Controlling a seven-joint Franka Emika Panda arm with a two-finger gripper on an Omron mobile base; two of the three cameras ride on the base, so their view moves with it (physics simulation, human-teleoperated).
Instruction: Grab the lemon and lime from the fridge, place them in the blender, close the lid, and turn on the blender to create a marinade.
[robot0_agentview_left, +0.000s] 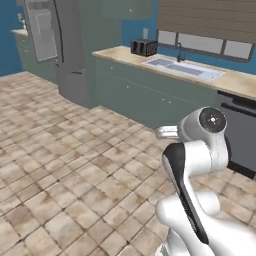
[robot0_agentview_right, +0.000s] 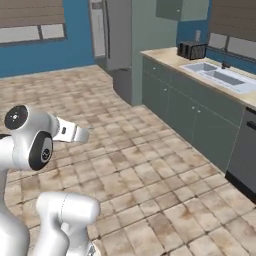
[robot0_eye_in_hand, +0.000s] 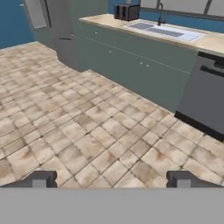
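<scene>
The fridge (robot0_agentview_left: 67, 50) is a tall grey cabinet at the far end of the teal counter run, several floor tiles away; it also stands at the back in the right base view (robot0_agentview_right: 117, 35) and the hand view (robot0_eye_in_hand: 54, 22). Its inside is hidden from here. My gripper (robot0_eye_in_hand: 111, 180) is open, its two dark fingertips (robot0_eye_in_hand: 41, 179) wide apart over bare tiled floor, holding nothing. The lemon, lime, blender and lid are out of view.
A teal counter (robot0_agentview_left: 150, 90) runs along the right with a black toaster (robot0_agentview_left: 143, 47) and a sink (robot0_agentview_left: 182, 67) on top. A dark dishwasher front (robot0_eye_in_hand: 205, 96) sits nearest me. Open tiled floor (robot0_agentview_left: 60, 165) stretches toward the fridge.
</scene>
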